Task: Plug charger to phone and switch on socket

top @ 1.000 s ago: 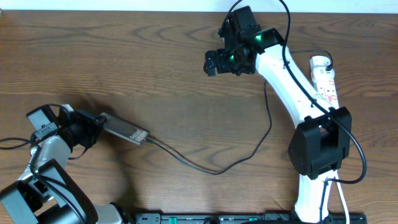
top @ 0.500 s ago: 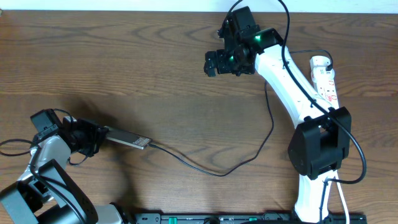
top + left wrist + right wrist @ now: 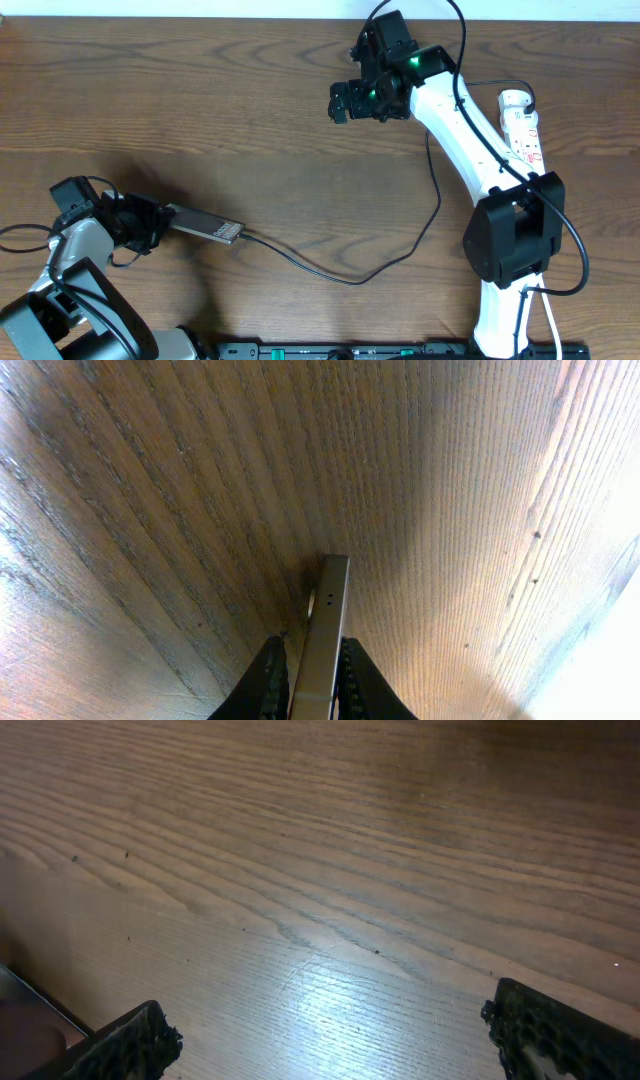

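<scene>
Overhead, the charger (image 3: 345,277) lies across a wooden table (image 3: 200,100).

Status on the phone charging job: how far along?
Done, apparently: the cable runs into the end of the phone. In hand: the left tool is shut on the phone. Left: switching on the power strip; the right tool is open, empty and well away from it.

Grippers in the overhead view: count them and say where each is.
2. The left gripper is lower left, shut on the phone; the right gripper hovers open near the top centre.
</scene>
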You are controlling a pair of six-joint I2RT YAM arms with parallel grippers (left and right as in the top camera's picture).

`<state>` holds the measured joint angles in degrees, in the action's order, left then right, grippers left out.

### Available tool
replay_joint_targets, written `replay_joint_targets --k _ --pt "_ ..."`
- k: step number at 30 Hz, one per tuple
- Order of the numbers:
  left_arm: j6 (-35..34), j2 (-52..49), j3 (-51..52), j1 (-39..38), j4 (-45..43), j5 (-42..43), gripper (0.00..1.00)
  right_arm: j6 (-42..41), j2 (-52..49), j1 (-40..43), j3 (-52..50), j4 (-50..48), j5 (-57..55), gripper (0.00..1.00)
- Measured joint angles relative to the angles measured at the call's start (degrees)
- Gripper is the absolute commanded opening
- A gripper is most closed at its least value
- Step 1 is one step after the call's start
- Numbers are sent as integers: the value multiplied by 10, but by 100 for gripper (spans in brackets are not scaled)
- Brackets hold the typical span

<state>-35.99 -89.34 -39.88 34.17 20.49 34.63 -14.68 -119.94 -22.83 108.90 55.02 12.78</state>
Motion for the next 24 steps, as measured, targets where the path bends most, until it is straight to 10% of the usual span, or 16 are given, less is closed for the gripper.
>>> replay_joint_targets --k 24 --pt "1 0 0 0 16 -5 29 0 0 0 0 0 0 99"
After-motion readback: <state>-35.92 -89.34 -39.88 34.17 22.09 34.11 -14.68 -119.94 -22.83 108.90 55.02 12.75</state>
